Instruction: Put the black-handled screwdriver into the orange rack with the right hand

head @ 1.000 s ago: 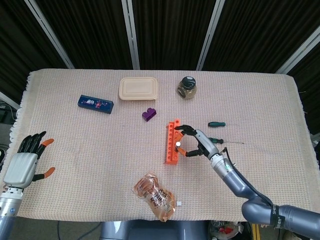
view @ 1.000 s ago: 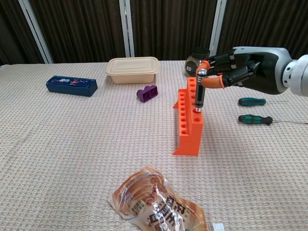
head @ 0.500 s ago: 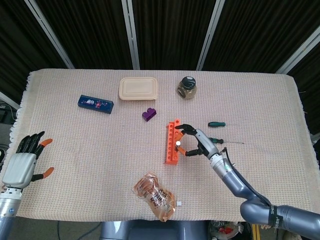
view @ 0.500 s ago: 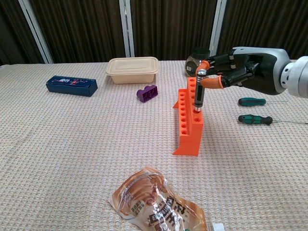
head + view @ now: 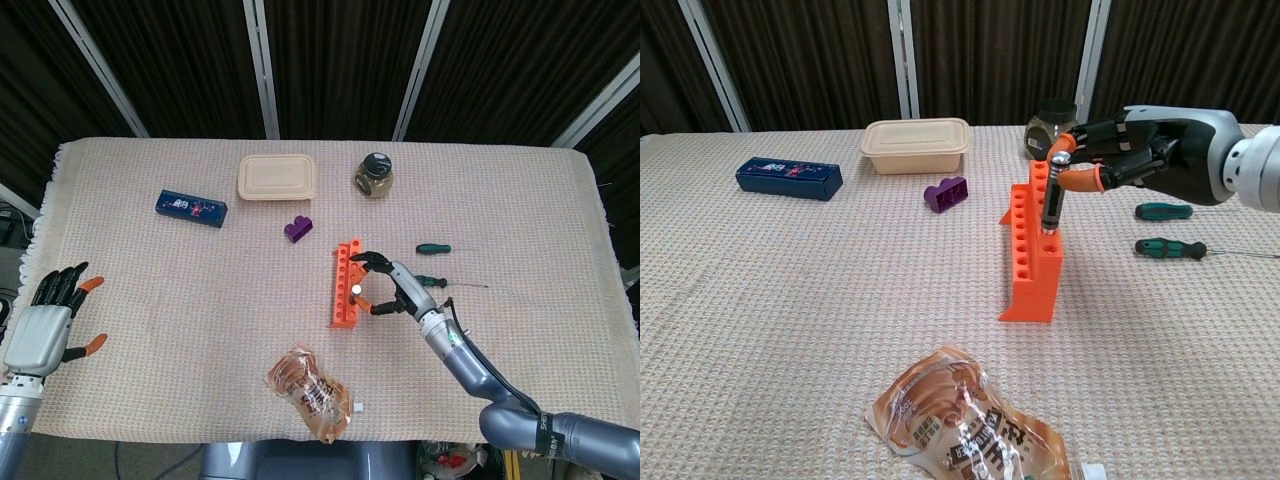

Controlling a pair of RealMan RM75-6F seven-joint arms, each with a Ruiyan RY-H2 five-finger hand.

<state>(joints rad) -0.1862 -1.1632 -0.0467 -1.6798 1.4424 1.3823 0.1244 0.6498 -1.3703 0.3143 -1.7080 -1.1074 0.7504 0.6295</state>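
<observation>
The orange rack (image 5: 344,290) (image 5: 1031,262) stands mid-table, its row of holes running away from me. The black-handled screwdriver (image 5: 1051,198) stands nearly upright with its tip in a hole near the rack's front end; its silver cap (image 5: 354,288) shows from above. My right hand (image 5: 394,285) (image 5: 1140,165) reaches in from the right and pinches the handle's upper part between thumb and a finger. My left hand (image 5: 45,322) hovers at the table's left edge, fingers spread, holding nothing.
Two green-handled screwdrivers (image 5: 1163,211) (image 5: 1170,247) lie right of the rack, under my right forearm. A jar (image 5: 373,174), a beige lidded box (image 5: 276,176), a blue box (image 5: 191,207) and a purple block (image 5: 298,230) sit further back. A snack bag (image 5: 308,393) lies near the front edge.
My right hand has sunk slightly, and the screwdriver sits a little lower in the rack hole with a slight tilt. The left hand has barely moved.
</observation>
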